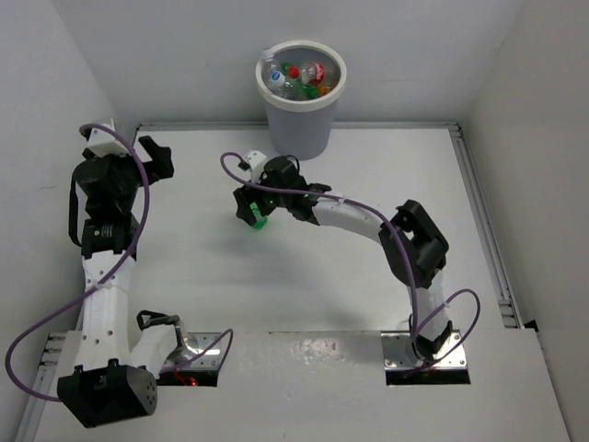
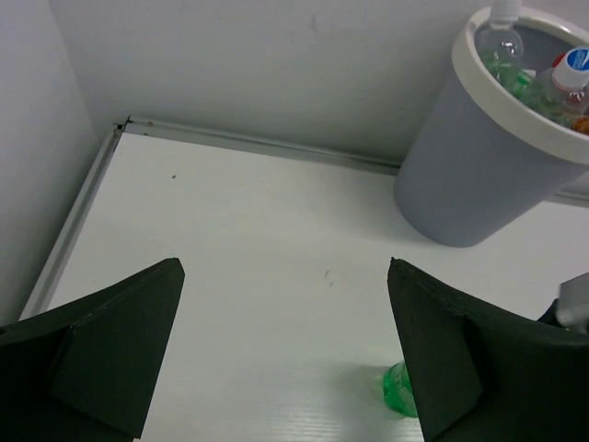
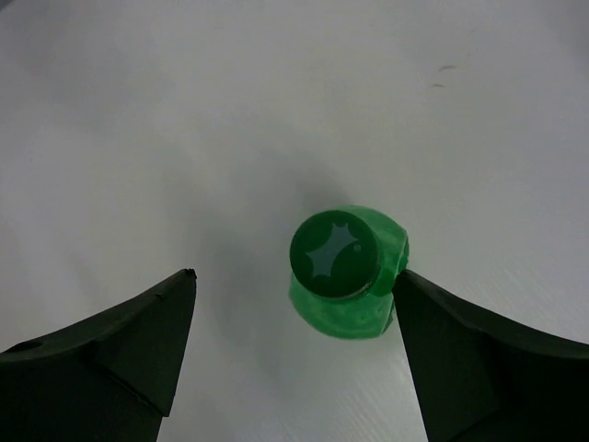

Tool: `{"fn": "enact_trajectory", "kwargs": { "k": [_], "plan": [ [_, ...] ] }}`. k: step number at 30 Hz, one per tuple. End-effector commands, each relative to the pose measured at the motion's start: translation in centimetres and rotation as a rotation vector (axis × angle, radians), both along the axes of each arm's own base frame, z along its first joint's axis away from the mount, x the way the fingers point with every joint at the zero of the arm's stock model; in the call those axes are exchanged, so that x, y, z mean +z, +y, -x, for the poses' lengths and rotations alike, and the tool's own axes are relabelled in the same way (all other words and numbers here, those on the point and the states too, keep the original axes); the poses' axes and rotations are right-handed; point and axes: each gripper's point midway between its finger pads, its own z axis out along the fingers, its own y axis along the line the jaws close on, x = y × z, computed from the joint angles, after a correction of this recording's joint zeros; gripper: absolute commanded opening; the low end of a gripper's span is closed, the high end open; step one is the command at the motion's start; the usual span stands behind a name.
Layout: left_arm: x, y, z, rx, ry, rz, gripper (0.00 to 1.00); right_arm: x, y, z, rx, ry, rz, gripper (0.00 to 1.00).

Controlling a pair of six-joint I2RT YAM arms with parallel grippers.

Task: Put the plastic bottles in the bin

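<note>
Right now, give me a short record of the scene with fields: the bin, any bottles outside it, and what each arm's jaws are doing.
Bin: grey bin at the back of the table, several bottles inside
Bottles outside: one green bottle, on the table
Right jaws: open, either side of the green bottle, not closed on it
Left jaws: open, empty, over bare table on the left
</note>
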Motion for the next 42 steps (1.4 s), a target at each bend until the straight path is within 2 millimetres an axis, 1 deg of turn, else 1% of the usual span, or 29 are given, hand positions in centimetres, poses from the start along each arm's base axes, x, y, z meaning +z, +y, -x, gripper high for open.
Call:
{"fn": "enact_trajectory", "kwargs": {
  "k": [1, 3, 6, 8, 9, 12, 13, 15, 16, 17, 18, 19, 20, 21, 22, 23, 24, 26, 27, 28, 29, 30, 32, 34, 36, 37, 38, 40, 42],
  "plan": [
    [2.1, -0.7, 1.0, -0.055, -0.067, 0.019, 1.00, -0.1, 0.5, -2.2, -0.067, -0.078, 0.004, 0.86],
    [1.9, -0.6, 1.1, -0.067, -0.058, 0.047, 1.00, -1.2, 0.5, -2.6, -0.067, -0.103, 0.026, 0.86],
    [1.3, -0.5, 1.3, -0.076, -0.040, 0.062, 1.00, -1.5, 0.1, -2.9, -0.071, -0.137, 0.042, 0.78],
    [1.1, -0.4, 1.5, -0.077, -0.038, 0.063, 1.00, -0.6, 0.1, -3.1, -0.073, -0.159, 0.031, 0.63],
    [1.1, -0.3, 1.5, -0.080, -0.039, 0.075, 1.00, -0.6, 0.0, -3.3, -0.066, -0.172, 0.040, 0.46],
    [1.1, -0.5, 1.6, -0.098, -0.038, 0.076, 1.00, 1.0, -0.3, -3.3, -0.035, -0.198, 0.044, 0.25],
    [1.1, -0.5, 1.6, -0.098, -0.038, 0.076, 1.00, 3.9, -0.4, -3.2, -0.033, -0.234, 0.010, 0.18],
    [1.1, -0.5, 1.6, -0.098, -0.038, 0.076, 1.00, 6.7, -1.0, -3.4, -0.020, -0.263, -0.002, 0.16],
    [1.3, -0.7, 1.6, -0.111, -0.046, 0.073, 1.00, 12.1, -1.8, -4.0, -0.033, -0.328, -0.070, 0.14],
    [1.3, -1.0, 1.6, -0.126, -0.046, 0.074, 1.00, 13.8, -2.2, -3.8, -0.021, -0.323, -0.081, 0.13],
    [1.1, -1.1, 1.6, -0.135, -0.048, 0.073, 1.00, 21.2, -2.1, -4.4, -0.024, -0.414, -0.176, 0.13],
    [0.7, -1.4, 1.5, -0.147, -0.044, 0.094, 1.00, 24.3, -4.0, -5.5, -0.065, -0.445, -0.207, 0.12],
    [0.9, -1.8, 1.2, -0.178, -0.055, 0.103, 1.00, 27.1, -4.6, -6.0, -0.079, -0.490, -0.241, 0.10],
    [1.0, -2.0, 1.0, -0.190, -0.059, 0.116, 1.00, 33.8, -5.4, -5.7, -0.098, -0.601, -0.329, 0.10],
    [0.7, -3.0, 0.6, -0.224, -0.048, 0.151, 1.00, 35.5, -7.4, -7.4, -0.142, -0.660, -0.329, 0.09],
    [1.0, -3.4, 0.5, -0.236, -0.056, 0.157, 1.00, 36.7, -8.0, -8.0, -0.160, -0.693, -0.336, 0.09],
    [0.9, -3.7, 0.2, -0.245, -0.059, 0.156, 1.00, 40.5, -10.2, -8.6, -0.207, -0.797, -0.360, 0.09],
    [1.3, -4.4, 0.2, -0.269, -0.072, 0.150, 1.00, 41.5, -12.5, -10.1, -0.271, -0.858, -0.348, 0.09],
    [1.6, -4.3, 0.1, -0.262, -0.085, 0.146, 1.00, 43.0, -14.4, -11.0, -0.327, -0.928, -0.368, 0.07],
    [1.6, -4.6, 0.1, -0.271, -0.084, 0.146, 1.00, 41.7, -14.9, -12.1, -0.353, -0.917, -0.350, 0.07],
    [1.6, -4.7, 0.0, -0.271, -0.085, 0.136, 1.00, 41.3, -17.1, -13.8, -0.405, -0.927, -0.336, 0.06],
    [1.6, -4.7, 0.0, -0.271, -0.086, 0.127, 1.00, 42.6, -17.9, -14.2, -0.439, -0.981, -0.372, 0.06],
    [1.1, -4.7, 0.0, -0.270, -0.076, 0.131, 1.00, 41.2, -19.6, -16.9, -0.495, -0.985, -0.386, 0.06],
    [0.6, -5.0, 0.0, -0.278, -0.067, 0.134, 1.00, 41.1, -19.9, -18.5, -0.518, -1.014, -0.406, 0.05],
    [0.5, -4.8, -0.4, -0.269, -0.065, 0.135, 1.00, 39.0, -20.0, -21.2, -0.520, -1.019, -0.408, 0.03],
    [0.1, -4.7, -0.6, -0.268, -0.055, 0.139, 1.00, 40.7, -20.8, -21.2, -0.527, -1.078, -0.439, 0.02],
    [-0.1, -4.7, -0.9, -0.268, -0.052, 0.140, 1.00, 37.8, -20.0, -23.4, -0.529, -1.023, -0.442, 0.02],
    [-0.6, -4.6, -1.2, -0.267, -0.044, 0.142, 1.00, 40.6, -20.3, -23.3, -0.541, -1.085, -0.478, 0.01],
    [-1.1, -4.6, -1.5, -0.266, -0.033, 0.171, 1.00, 38.1, -19.5, -25.1, -0.538, -1.066, -0.468, 0.01]
  ]
}}
